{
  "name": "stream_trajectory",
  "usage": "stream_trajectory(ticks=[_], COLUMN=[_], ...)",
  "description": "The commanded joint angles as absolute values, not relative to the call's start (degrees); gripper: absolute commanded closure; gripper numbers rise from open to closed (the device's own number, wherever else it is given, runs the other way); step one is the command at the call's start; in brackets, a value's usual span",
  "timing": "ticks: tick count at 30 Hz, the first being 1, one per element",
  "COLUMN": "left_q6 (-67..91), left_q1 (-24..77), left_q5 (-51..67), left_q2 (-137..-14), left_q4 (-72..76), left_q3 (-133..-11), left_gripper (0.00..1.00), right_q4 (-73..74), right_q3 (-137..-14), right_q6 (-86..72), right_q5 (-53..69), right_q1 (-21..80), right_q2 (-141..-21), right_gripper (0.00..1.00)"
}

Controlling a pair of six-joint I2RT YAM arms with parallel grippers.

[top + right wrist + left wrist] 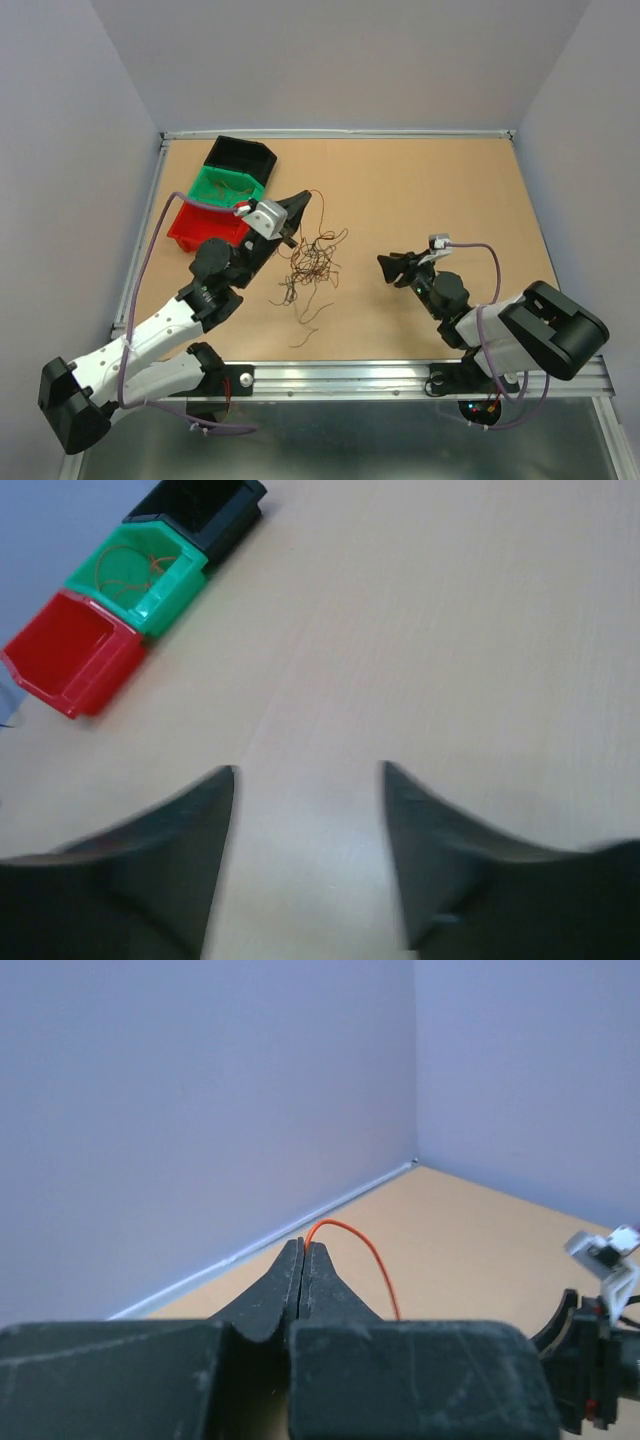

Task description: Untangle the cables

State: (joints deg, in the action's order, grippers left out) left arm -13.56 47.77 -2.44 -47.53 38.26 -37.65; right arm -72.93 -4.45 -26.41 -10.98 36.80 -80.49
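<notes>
Pinching an orange wire [352, 1235], the left gripper [304, 1252] has its jaws pressed fully together, with the tips high above the table. The wire arcs out of the tips and drops toward the cables [312, 262], a loose tangle on the table [430, 190] between the two arms, close to the left one. The right gripper [308, 772] is spread wide and holds nothing, to the right of the tangle and apart from it. A few strands [125, 570] lie in the green bin. The red bin [100, 675] and black bin [230, 520] flank it.
</notes>
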Motion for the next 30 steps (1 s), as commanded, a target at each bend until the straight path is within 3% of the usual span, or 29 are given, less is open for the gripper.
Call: stream_trajectory(ticks=[1,3,8,13,19,30], left_q6=[-12.3,-12.8,-13.6,-15.6,-16.5,-14.7], left_q1=[46.6,46.7,47.0,49.0,50.4,50.6], left_q5=[4.4,12.2,14.1,13.8,13.6,12.2], left_q2=[-52.4,-55.1,-59.4,-63.3,-65.4,-65.0], left_q4=[39.8,37.5,34.0,31.9,30.6,30.1], left_q3=[-39.0,-40.5,-43.3,-45.0,-45.6,-46.1], left_gripper=[1.0,1.0,1.0,1.0,1.0,1.0], right_q4=[-78.9,-79.0,-79.5,-79.7,-79.9,-79.5], right_q3=[-2.1,-1.9,-2.1,-2.1,-4.9,-17.0], right_q6=[-25.4,-24.9,-23.6,-22.7,-16.6,-12.0], right_q5=[-9.7,-4.4,6.1,5.4,0.3,1.8], right_q1=[36.9,37.0,37.1,37.3,37.4,38.4], right_q2=[-75.8,-73.8,-70.9,-67.3,-66.9,-79.9], right_gripper=[0.23,0.09,0.0,0.01,0.09,0.16])
